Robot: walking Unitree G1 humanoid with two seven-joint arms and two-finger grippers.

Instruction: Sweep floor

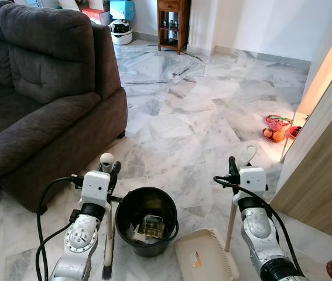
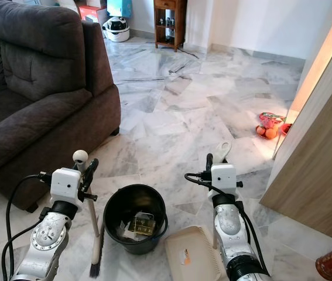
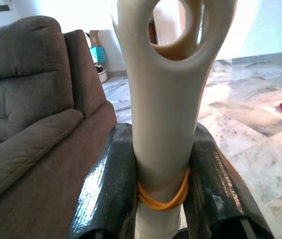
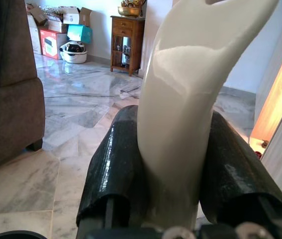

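My left gripper point(image 1: 112, 171) is shut on the cream handle of a small broom point(image 1: 106, 159), which stands upright with its dark bristles point(image 1: 108, 266) on the floor. In the left wrist view the black fingers point(image 3: 113, 179) clamp the broom handle point(image 3: 165, 99) just above an orange rubber band. My right gripper point(image 1: 235, 167) is shut on the cream dustpan handle point(image 1: 247, 153), and the dustpan tray point(image 1: 204, 254) rests on the floor below it. The right wrist view has the dustpan handle point(image 4: 190, 74) between the fingers point(image 4: 113, 164). A black bucket point(image 1: 125, 219) with scraps inside stands between my arms.
A dark grey sofa point(image 1: 43, 99) fills the left side. A wooden panel wall point(image 1: 324, 164) runs along the right, with a plate of oranges point(image 1: 276, 129) at its foot. A small wooden cabinet point(image 1: 170, 23) stands at the far wall. Marble floor stretches ahead.
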